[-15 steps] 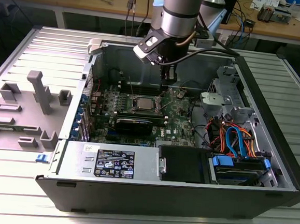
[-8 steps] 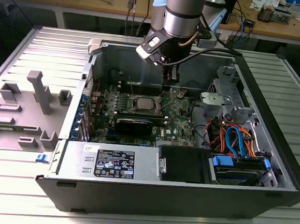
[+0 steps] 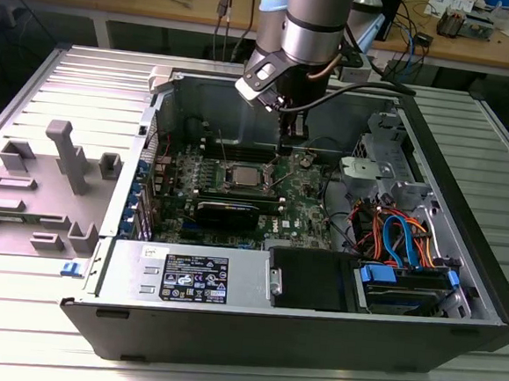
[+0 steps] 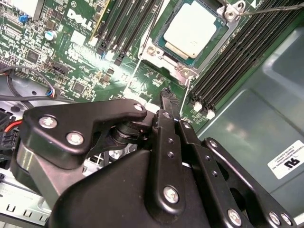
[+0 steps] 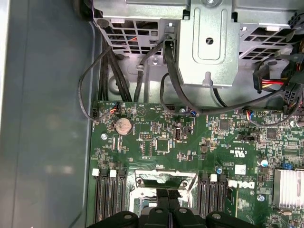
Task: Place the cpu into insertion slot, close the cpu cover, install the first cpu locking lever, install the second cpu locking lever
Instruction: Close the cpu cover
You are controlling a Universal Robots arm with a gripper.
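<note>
Black metal pincer (image 4: 166, 95) on the grey robot arm (image 3: 313, 27) hangs inside the open dark computer case (image 3: 296, 339), its fingers drawn close together with nothing visible between them. Its tip hovers low over the green circuit board (image 4: 71, 52), just beside a corner of the square, silver-rimmed insertion slot (image 4: 148, 51). The small flat cpu with its dull silver top (image 4: 192, 28) lies in that slot. The thin silver cpu cover frame (image 4: 223, 16) appears folded down around it. A thin wire locking lever (image 4: 273, 7) reaches away from the cover's corner and looks unlatched. Long narrow black memory slots (image 4: 237, 57) flank the socket on the far side.

The risks, by judgement, lie in the tight quarters. A narrow tip could slide off so slim a wire and strike the board's small parts or the memory slots. A lever released under tension could spring back. Force on a cover not fully seated could press the chip askew.
</note>
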